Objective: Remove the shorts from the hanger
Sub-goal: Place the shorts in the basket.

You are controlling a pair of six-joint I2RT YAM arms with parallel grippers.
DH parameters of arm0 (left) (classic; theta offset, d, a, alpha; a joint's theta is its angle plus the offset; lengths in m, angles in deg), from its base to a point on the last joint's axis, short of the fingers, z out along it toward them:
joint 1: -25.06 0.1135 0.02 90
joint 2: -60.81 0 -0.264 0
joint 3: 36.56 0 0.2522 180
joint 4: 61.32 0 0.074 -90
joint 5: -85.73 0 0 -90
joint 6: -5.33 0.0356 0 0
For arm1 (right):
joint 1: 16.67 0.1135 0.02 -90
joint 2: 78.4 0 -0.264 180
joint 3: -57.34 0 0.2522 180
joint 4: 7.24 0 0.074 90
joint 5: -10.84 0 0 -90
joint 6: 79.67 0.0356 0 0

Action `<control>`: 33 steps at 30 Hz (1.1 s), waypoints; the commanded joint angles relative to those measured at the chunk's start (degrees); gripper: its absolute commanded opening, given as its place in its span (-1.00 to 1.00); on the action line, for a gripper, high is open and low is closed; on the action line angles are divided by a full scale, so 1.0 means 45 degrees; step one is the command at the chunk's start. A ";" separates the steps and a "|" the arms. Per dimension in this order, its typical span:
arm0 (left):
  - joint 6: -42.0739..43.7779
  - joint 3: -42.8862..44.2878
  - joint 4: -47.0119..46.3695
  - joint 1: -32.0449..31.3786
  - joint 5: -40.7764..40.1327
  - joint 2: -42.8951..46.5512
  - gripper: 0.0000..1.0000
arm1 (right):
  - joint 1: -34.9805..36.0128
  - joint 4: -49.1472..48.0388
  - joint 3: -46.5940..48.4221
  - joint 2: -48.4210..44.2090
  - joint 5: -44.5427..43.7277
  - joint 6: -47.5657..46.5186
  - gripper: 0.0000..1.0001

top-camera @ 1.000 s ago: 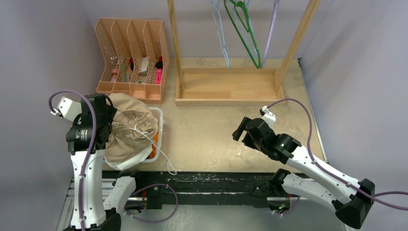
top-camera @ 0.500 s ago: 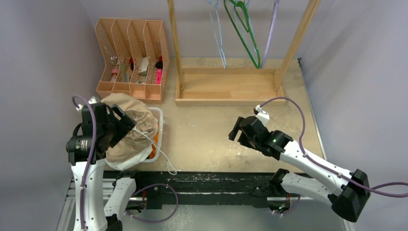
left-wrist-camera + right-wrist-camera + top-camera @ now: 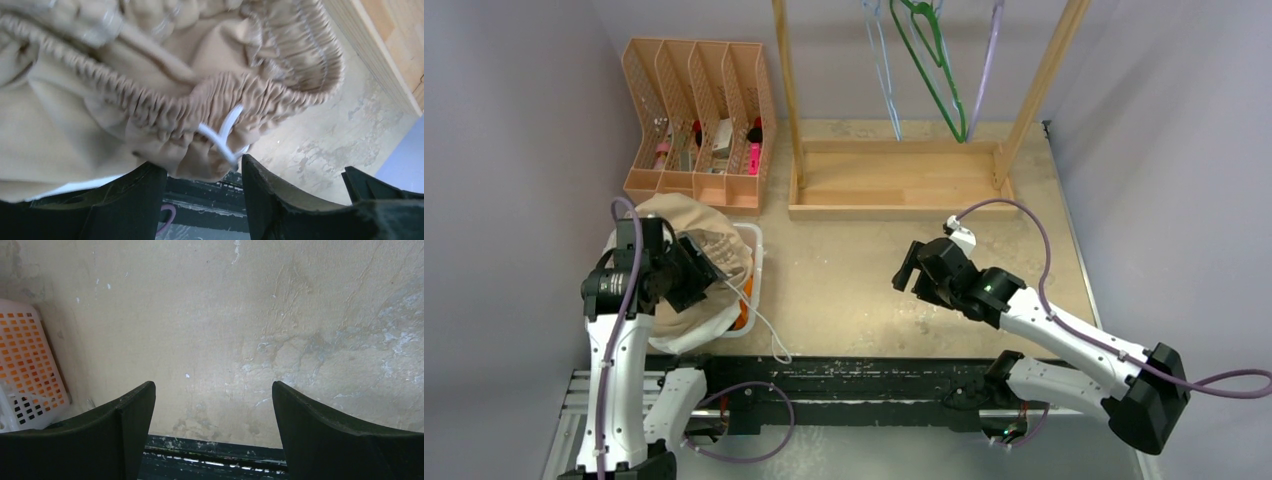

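**My left gripper (image 3: 200, 166) sits at the limp beige cloth shorts (image 3: 90, 120), jaws apart, nothing pinched.**
The shorts lie heaped over the white perforated plastic basket (image 3: 756, 262) (already off any hanger, I judge). For a sound hold I'd bite the thick gathered waistband, clear of the thin white drawstring (image 3: 220, 134). My right gripper (image 3: 212, 390) hangs spread and empty above the mottled tan tabletop (image 3: 225, 315). Beyond, the green wire hanger (image 3: 936, 80) dangles bare.
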 commanded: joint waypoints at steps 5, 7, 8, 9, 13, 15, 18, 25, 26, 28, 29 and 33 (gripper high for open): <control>-0.1050 0.1165 -0.2516 -0.0054 -0.0340 -0.1813 -1.00 | 0.0003 0.0061 0.0266 -0.0560 -0.0275 -0.0118 0.74; -0.1524 0.2006 -0.2791 -0.0061 -0.1123 -0.2032 -1.00 | 0.0003 0.0312 0.0277 -0.0677 -0.0368 -0.0112 0.74; -0.1805 0.2390 -0.2663 -0.0061 -0.2082 -0.2113 -1.00 | 0.0003 0.0400 0.0245 -0.0759 -0.0447 -0.0102 0.74; -0.2050 0.2658 -0.2535 -0.0058 -0.2968 -0.2172 -1.00 | 0.0003 0.0496 0.0212 -0.0869 -0.0520 -0.0061 0.74; -0.3141 0.3145 -0.1818 -0.0049 -0.6630 -0.2141 -1.00 | 0.0003 0.0703 -0.0009 -0.1370 -0.0618 0.0161 0.74; -0.3379 0.2767 -0.1862 -0.0050 -0.7905 -0.1887 -1.00 | 0.0003 0.0654 -0.0177 -0.1593 -0.0643 0.0239 0.74; -0.3423 0.1461 -0.2121 -0.0048 -0.8146 -0.1560 -1.00 | 0.0004 0.0598 -0.0255 -0.1720 -0.0668 0.0263 0.74; -0.4315 -0.3824 -0.3896 -0.0047 -0.5136 -0.0789 -1.00 | 0.0003 0.0709 0.0182 -0.1265 -0.0905 -0.0028 0.74; -0.4295 -0.4266 -0.4393 -0.0054 -0.4549 -0.0732 -1.00 | 0.0003 0.0779 0.0319 -0.1181 -0.0939 -0.0103 0.74; -0.3912 -0.4447 -0.4988 -0.0051 -0.3506 -0.0797 -1.00 | 0.0003 0.0984 0.0648 -0.1035 -0.1092 -0.0226 0.74; -0.3658 -0.4210 -0.4950 -0.0060 -0.3312 -0.0933 -1.00 | 0.0003 0.1155 0.0821 -0.0989 -0.1240 -0.0257 0.75; -0.2943 -0.1881 -0.3692 -0.0060 -0.4695 -0.1020 -0.48 | 0.0003 0.1968 0.1568 -0.1051 -0.2130 -0.0289 0.75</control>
